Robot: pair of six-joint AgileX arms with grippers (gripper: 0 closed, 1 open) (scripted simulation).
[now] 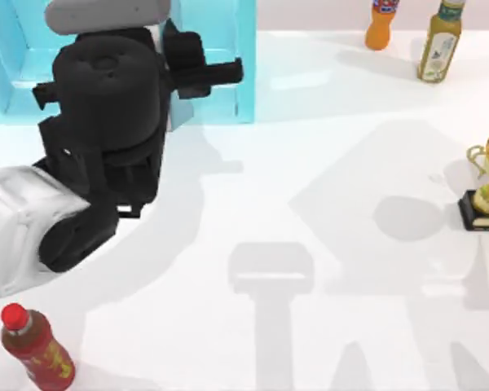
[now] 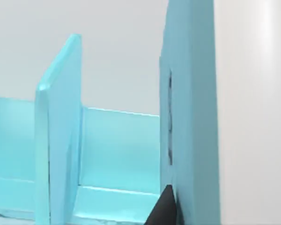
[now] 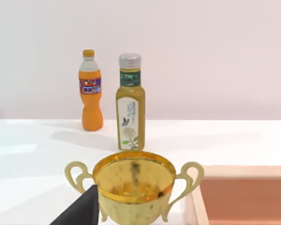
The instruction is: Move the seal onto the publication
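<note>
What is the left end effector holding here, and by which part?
A light blue book; by which part cannot be told. The left end effector sits by the light blue shelf unit; the held book is visible.

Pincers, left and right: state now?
Left pincer: over the light blue shelf unit, state cannot be told.
Right pincer: by the gold trophy, state cannot be told.

Glossy gold metal trophy (image 3: pixel 133 187) on a matt black base; smooth translucent blue plastic shelf unit (image 2: pixel 192 117); 3 shiny plastic bottles (image 3: pixel 130 103) — smooth white table (image 1: pixel 310 204).
</note>
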